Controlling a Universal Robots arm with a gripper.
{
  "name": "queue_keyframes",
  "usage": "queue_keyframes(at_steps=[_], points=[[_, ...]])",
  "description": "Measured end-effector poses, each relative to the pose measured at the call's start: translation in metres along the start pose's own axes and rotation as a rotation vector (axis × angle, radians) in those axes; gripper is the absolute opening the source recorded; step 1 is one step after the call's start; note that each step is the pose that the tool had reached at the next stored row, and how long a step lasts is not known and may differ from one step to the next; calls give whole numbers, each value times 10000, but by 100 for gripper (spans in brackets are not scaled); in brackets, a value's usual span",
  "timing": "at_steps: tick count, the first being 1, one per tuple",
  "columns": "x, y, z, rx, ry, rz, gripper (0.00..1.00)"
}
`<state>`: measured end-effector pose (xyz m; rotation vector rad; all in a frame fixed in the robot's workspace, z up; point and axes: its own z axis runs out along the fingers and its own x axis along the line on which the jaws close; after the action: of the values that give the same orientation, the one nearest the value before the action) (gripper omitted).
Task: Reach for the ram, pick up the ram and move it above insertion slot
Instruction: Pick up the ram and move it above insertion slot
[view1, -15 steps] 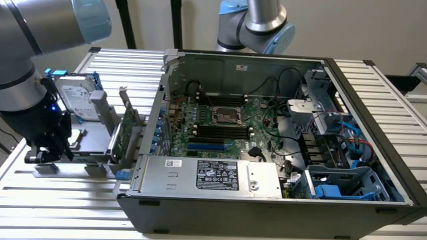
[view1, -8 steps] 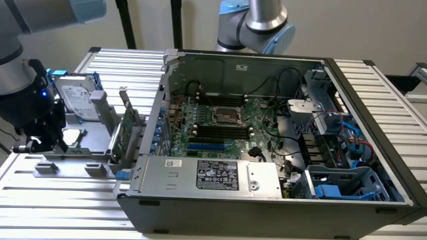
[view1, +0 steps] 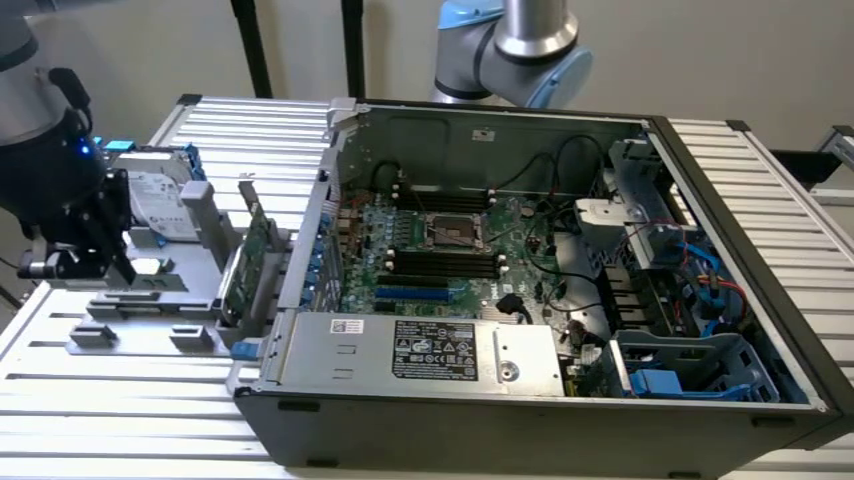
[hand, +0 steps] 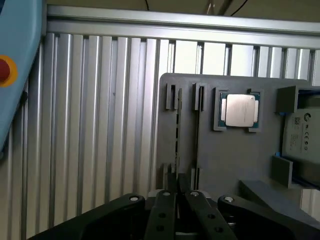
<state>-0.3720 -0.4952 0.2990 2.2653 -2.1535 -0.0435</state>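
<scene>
Ram (hand: 177, 131) is in the gripper, and one card (hand: 196, 131) stands in one grey holder (hand: 227, 160).

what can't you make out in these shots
- Ram, wrist view: seen edge-on, so its chips are hidden.
- Drive, wrist view: cut off by the picture's edge.
- Label on the power supply, exterior view: print too small to read.
- Motherboard, exterior view: near edge hidden behind the power supply.
</scene>
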Motion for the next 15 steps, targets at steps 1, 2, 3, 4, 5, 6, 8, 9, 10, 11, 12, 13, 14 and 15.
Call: queue_keyframes(at_steps=[1,2,3,4,5,6,8,9,10,11,12,13,14,15], points=[[1,-36,-46,0,0,0,13],[3,-73,-93,-1,0,1,13],[5,-109,-140,-3,0,1,13],[6,-147,-186,-1,-2,0,13],[8,-186,-232,-1,-5,-1,13],[10,-226,-279,-1,-9,-1,13],[12,-306,-372,1,-14,0,13],[14,-345,-419,0,-14,-1,13],[16,-386,-468,0,-14,-1,13],[17,-425,-514,0,-15,-2,13],[18,-463,-560,0,-15,-2,13],[17,-499,-605,0,-15,-2,13],[16,-534,-648,1,-16,-1,13],[14,-567,-688,0,-15,-1,13]])
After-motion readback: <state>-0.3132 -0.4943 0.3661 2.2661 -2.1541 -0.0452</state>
